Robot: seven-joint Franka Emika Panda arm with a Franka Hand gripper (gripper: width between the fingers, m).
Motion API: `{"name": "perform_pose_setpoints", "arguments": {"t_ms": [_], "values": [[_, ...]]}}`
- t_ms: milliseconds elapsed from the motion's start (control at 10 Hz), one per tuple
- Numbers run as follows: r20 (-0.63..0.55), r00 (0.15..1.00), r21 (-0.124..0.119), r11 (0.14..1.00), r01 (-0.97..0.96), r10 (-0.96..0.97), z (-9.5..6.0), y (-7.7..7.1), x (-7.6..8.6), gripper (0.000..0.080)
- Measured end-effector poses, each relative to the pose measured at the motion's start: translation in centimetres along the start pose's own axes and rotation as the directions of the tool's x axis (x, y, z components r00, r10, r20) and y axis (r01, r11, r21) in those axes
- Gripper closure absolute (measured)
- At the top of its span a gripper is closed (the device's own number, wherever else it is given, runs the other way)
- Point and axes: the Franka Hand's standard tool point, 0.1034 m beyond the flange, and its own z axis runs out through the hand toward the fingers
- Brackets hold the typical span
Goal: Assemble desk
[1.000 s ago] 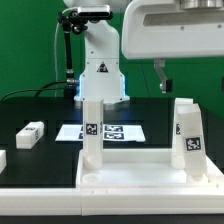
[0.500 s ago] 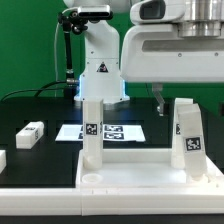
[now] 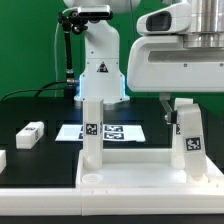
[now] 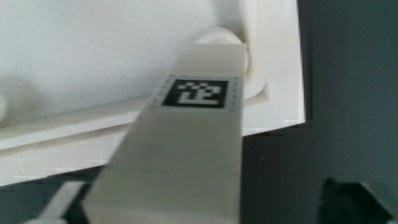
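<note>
Pre-grab moment, nothing clamped yet

Two-finger gripper (image 4: 205,200) straddles the white square tagged post leg (image 3: 187,135), jaws wide; it stands in a corner of the white rimmed desk top (image 3: 130,170), at the exterior view's right. I'd centre first, then squeeze squarely.

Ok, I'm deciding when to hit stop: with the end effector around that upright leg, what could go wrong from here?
1. The end effector stands open around the leg on the exterior view's right; an uneven close could tilt it in its corner socket of the desk top.
2. A sideways shove might shift the desk top and upset the other two upright legs.
</note>
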Motion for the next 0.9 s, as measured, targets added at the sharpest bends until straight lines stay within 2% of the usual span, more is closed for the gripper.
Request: {"name": "perform_pose_setpoints", "arguments": {"t_ms": [100,200,300,600,900], "values": [[0.0,1.0,0.0,1.0,-0.017,0.017,0.0,0.0,0.0,0.041],[-0.001,1.0,0.0,1.0,-0.016,0.016,-0.01,0.0,0.02,0.0511],[0.0,0.999,0.001,0.999,-0.033,0.033,0.0,0.0,0.01,0.0511],[-0.002,0.959,0.0,0.959,-0.283,0.283,0.08,-0.15,-0.11,0.0511],[-0.021,0.788,-0.009,0.788,-0.615,0.615,0.06,-0.03,-0.23,0.0511]]}}
